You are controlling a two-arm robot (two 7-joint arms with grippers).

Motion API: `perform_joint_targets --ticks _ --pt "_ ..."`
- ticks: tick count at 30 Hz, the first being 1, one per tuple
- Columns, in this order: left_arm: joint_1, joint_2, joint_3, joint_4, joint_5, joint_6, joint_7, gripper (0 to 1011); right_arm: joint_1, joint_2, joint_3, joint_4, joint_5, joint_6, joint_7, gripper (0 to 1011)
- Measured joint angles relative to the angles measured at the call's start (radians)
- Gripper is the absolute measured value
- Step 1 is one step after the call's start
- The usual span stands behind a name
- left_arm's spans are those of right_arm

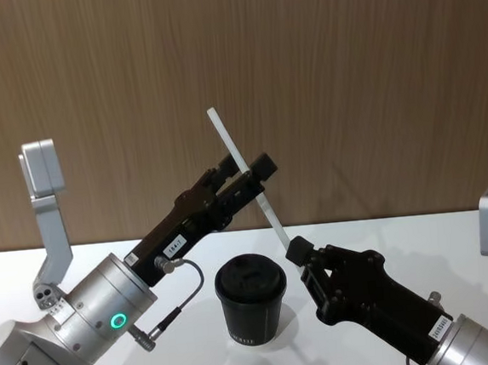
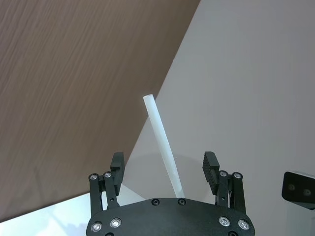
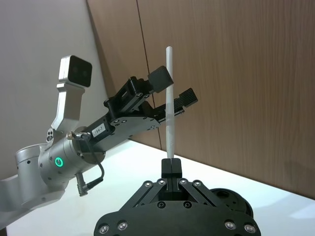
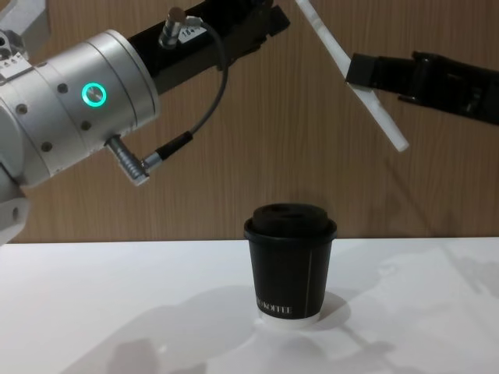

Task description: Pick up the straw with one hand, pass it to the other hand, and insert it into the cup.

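The white straw (image 1: 233, 149) slants upward in mid-air above the black lidded cup (image 1: 252, 300), which stands on the white table. My right gripper (image 1: 299, 250) is shut on the straw near its lower end, and a short piece pokes out below the grip (image 4: 390, 128). My left gripper (image 1: 247, 172), on the arm with the green ring light, reaches up from the left. It is open, with its fingers (image 2: 117, 164) on either side of the straw's (image 2: 162, 140) middle. In the right wrist view the straw (image 3: 169, 93) rises from my shut fingertips (image 3: 171, 169).
The cup (image 4: 290, 263) stands near the table's (image 1: 385, 230) middle, below and between both arms. A brown wood-panel wall (image 1: 345, 71) closes the back. Bare tabletop lies to both sides of the cup.
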Motion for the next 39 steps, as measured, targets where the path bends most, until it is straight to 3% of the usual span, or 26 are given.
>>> perform_joint_targets --ticks 8,31,39 --pt "-0.008 0.000 0.009 0.006 -0.005 -0.007 -0.001 885 0.003 0.006 -0.005 0.000 0.004 -0.004 0.000 0" --pt "-0.009 0.015 0.026 -0.004 -0.013 -0.032 0.001 141 0.012 0.021 -0.008 0.006 0.010 -0.007 -0.038 0" --pt "-0.004 0.022 0.032 -0.013 -0.014 -0.045 -0.002 70 0.015 0.025 -0.007 0.009 0.013 -0.007 -0.053 0"
